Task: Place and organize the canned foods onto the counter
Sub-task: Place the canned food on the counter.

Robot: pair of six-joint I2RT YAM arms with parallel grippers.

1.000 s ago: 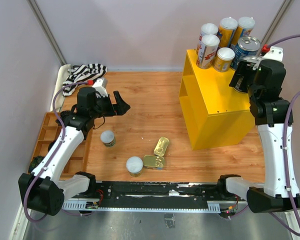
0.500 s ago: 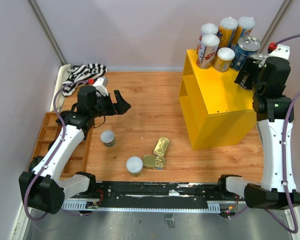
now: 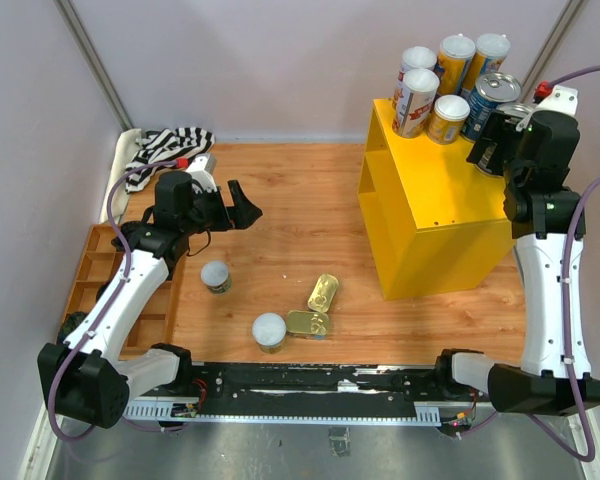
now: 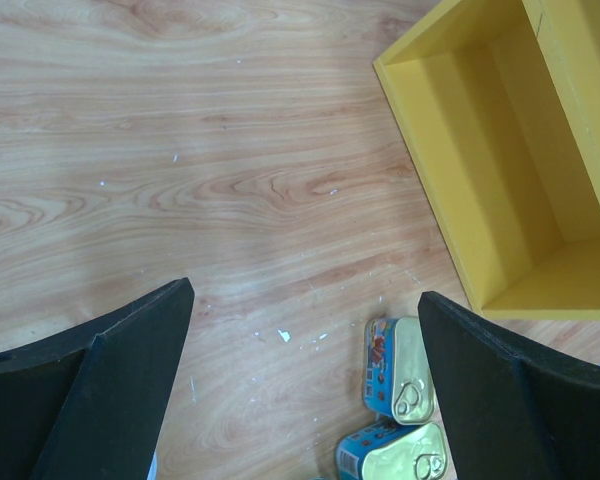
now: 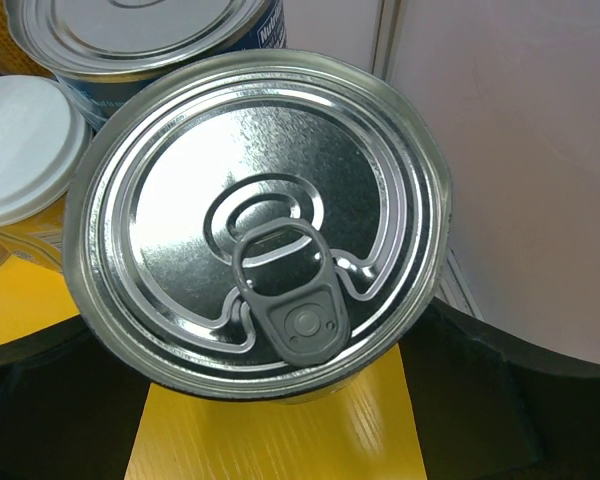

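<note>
Right wrist view: holds the right gripper open around a silver-topped can [image 5: 265, 225] on the counter [image 5: 280, 430]; left of the counter, holds the left gripper [image 4: 305, 290] spread above gold tins [image 4: 405, 370]

The yellow counter [image 3: 435, 210] holds 5 upright white-lidded tubes [image 3: 416, 100] and a blue can [image 3: 492, 95], a silver-topped can [image 5: 265, 220] just beside. On the wooden table [image 3: 300, 200]: 2 upright white-lidded cans [image 3: 214, 275], 2 touching gold tins [image 3: 323, 293].

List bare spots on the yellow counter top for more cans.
Free: counter top's near half, from the can cluster to its front edge. Crowded: the far edge, where the right pincer is open around a silver-topped can.
</note>
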